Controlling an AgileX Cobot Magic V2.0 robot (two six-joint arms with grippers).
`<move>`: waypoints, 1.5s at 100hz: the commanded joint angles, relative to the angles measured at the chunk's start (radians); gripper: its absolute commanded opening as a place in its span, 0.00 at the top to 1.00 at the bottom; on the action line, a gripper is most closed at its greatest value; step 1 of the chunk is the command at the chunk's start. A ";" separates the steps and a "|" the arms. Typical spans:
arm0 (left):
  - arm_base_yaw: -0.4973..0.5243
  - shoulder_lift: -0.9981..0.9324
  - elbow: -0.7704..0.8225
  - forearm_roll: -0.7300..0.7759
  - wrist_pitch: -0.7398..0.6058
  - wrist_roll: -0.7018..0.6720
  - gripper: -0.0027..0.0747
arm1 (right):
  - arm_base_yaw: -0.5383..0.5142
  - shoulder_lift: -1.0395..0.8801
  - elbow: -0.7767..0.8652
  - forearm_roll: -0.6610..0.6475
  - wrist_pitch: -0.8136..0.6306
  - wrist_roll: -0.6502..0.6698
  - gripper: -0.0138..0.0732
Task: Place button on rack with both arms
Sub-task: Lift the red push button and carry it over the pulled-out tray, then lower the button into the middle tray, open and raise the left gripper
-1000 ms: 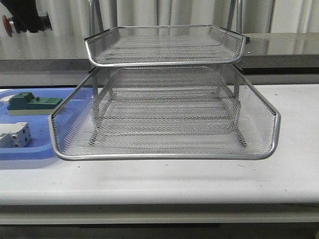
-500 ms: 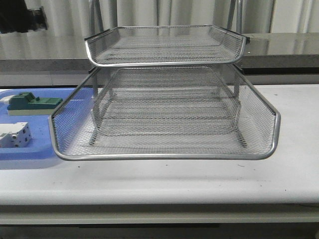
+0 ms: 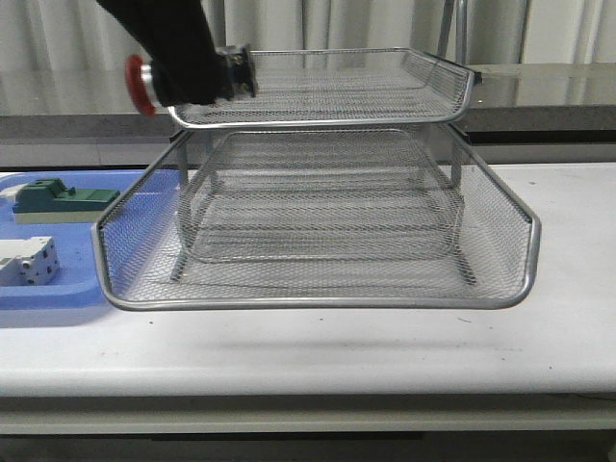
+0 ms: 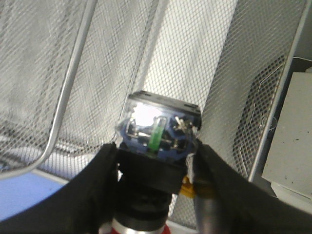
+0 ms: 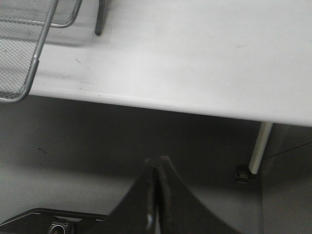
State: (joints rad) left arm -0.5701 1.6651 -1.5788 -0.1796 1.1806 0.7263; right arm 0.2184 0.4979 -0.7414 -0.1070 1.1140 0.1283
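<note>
The button [image 3: 144, 84] has a red mushroom head, a black body and a blue rear block [image 4: 158, 131]. My left gripper [image 3: 192, 82] is shut on its black body and holds it level in the air at the left front corner of the rack's upper tier in view. The red head points left; the rear end points over the tier. The silver wire-mesh rack [image 3: 318, 221] stands mid-table; its mesh [image 4: 195, 58] fills the left wrist view. My right gripper [image 5: 157, 168] is shut and empty, beyond the table's front right edge, out of the front view.
A flat blue tray [image 3: 58, 289] lies left of the rack with a green block [image 3: 60, 199] and a white boxy component [image 3: 27, 262] on it. A rack leg [image 5: 100, 19] and a lower tier corner [image 5: 29, 58] show in the right wrist view, with a table leg [image 5: 258, 148].
My left arm has swung in from the far upper left, carrying the button rightward and down to the left corner of the rack's upper tier. The rack and tray items have not moved.
</note>
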 commanded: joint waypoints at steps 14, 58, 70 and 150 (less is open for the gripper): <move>-0.049 0.030 -0.021 -0.088 -0.122 -0.013 0.99 | -0.003 0.005 -0.028 -0.020 -0.052 0.000 0.92; -0.054 0.136 -0.021 -0.101 -0.182 -0.013 0.98 | -0.003 0.005 -0.028 -0.020 -0.052 0.000 0.92; -0.054 0.136 -0.021 -0.101 -0.180 -0.013 0.86 | -0.003 0.005 -0.028 -0.020 -0.052 0.000 0.92; -0.033 0.016 -0.021 -0.101 -0.174 -0.043 0.40 | -0.003 0.005 -0.028 -0.020 -0.052 0.000 0.92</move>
State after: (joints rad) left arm -0.6178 1.7779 -1.5724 -0.2560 1.0320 0.7112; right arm 0.2184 0.4979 -0.7414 -0.1070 1.1140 0.1283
